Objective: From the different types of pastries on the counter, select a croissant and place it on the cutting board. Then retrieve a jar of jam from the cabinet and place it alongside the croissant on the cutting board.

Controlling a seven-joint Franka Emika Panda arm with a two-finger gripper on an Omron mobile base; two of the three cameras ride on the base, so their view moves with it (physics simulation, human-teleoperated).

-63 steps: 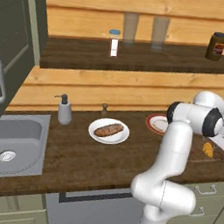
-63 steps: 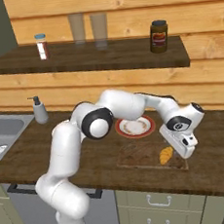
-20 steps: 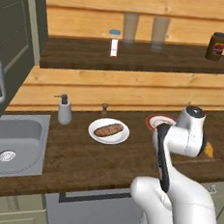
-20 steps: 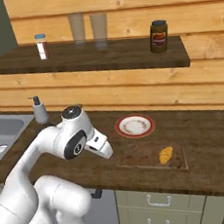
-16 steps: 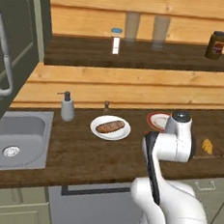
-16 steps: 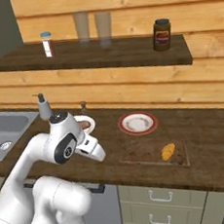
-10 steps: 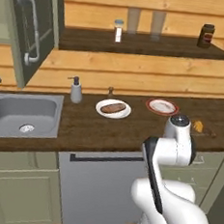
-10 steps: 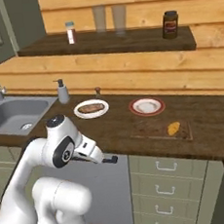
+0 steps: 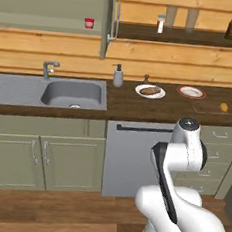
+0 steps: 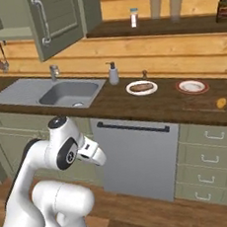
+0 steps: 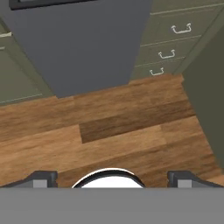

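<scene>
Left base view: the base has backed away from the counter (image 9: 154,104), so much more of the kitchen shows than a second ago.
With the croissant (image 9: 224,107) lying on the cutting board (image 9: 215,110), the first half looks done. The jar of jam (image 9: 89,23) waits in the open cabinet (image 9: 53,6). The gripper's (image 11: 111,178) fingertips stand wide apart, empty, over the wooden floor (image 11: 109,131).

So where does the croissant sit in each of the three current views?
Left base view: the croissant lies far right on the counter, on the cutting board.
Right base view: the croissant is again far right, on the cutting board.
Hand view: not in it; wooden floor and cabinet fronts.
Shared landmark: the red-rimmed plate, just left of the croissant.
</scene>
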